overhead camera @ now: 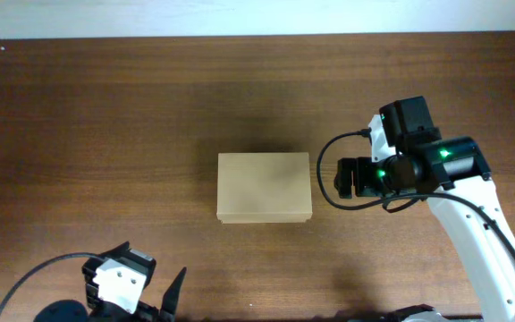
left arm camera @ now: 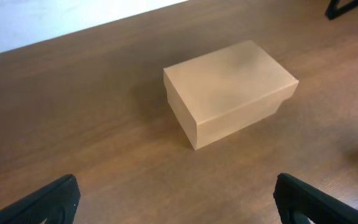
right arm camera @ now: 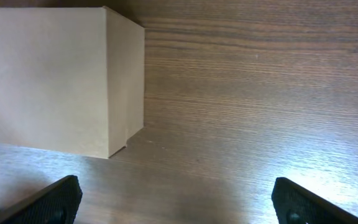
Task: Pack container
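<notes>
near the middle of the overhead frame sits the container (overhead camera: 265, 186), a plain tan cardboard box with its flap lid closed flat. it rests on the dark wooden table (overhead camera: 105, 134), long sides running left to right in the picture. nothing touches it.

at the lower left of the overhead frame is the left gripper (overhead camera: 137, 282), well apart from the box. in the left wrist view its two black fingertips (left arm camera: 42, 202) show at the bottom corners, spread wide with only bare wood between them. the container (left arm camera: 229, 87) lies above and slightly right of centre in that frame, turned at an angle, its lid lip overlapping the lower walls.

right of the box in the overhead frame, the right gripper (overhead camera: 345, 178) points toward the box's short right side, near it but with a gap of table between. green lights glow on the right arm (overhead camera: 445, 154), and a black cable (overhead camera: 329, 152) loops beside the wrist. in the right wrist view the fingers (right arm camera: 42, 202) stand far apart at the lower corners, holding nothing. the container (right arm camera: 48, 74) fills the upper left there, one vertical corner edge facing the camera. a bright glare lies on the wood at lower right.
</notes>
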Controlling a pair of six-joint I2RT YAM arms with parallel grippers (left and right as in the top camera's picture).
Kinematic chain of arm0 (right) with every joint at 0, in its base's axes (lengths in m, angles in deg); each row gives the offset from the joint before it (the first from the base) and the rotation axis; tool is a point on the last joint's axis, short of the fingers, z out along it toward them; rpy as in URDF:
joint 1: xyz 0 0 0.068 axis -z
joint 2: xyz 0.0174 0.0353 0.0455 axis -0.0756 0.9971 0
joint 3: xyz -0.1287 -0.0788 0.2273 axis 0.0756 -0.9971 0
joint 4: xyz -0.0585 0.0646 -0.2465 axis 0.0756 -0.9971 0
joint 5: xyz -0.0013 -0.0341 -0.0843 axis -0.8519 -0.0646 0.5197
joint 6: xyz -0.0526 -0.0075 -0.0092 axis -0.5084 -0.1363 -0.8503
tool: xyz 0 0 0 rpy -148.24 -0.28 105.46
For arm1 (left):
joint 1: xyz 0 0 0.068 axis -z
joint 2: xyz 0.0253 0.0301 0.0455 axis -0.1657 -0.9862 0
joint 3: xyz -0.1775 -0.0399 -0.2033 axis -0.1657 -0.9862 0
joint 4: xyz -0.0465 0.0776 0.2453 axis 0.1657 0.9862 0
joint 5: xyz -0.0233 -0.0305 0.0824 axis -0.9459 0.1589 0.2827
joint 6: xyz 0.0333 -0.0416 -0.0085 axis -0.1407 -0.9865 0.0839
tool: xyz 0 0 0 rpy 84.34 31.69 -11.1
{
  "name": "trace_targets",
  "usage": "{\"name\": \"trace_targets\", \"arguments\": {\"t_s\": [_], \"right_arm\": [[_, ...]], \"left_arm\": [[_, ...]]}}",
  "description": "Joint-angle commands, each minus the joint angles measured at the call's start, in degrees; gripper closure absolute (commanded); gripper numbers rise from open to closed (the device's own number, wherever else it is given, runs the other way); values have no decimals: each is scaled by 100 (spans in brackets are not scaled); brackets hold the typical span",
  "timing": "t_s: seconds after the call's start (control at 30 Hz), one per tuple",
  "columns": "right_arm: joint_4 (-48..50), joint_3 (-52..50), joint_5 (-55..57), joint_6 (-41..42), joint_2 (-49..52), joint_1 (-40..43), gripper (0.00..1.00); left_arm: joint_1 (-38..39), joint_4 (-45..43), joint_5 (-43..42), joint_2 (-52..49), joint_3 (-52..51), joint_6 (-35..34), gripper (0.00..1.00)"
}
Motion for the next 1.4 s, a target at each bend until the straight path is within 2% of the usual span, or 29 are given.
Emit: {"name": "trace_targets", "arguments": {"t_s": [0.0,0.27,0.53,0.73,1.3,1.37], "right_arm": [[-22,76,157,26,-28,11,1],[-24,76,90,26,-282,11,1],[-678,76,85,28,-297,11,1],[-730,76,59,26,-297,4,1],[-920,76,61,28,-297,4,1],[-920,76,63,26,-297,7,1]], "left_arm": [[-28,-118,42,225,-310,76,1],[-35,-295,42,391,-743,76,0],[-313,-428,42,658,-1078,76,0],[-319,-514,42,796,-1307,76,0],[-319,-522,42,778,-1320,76,0],[-319,-525,313,778,-1320,76,0]]}}
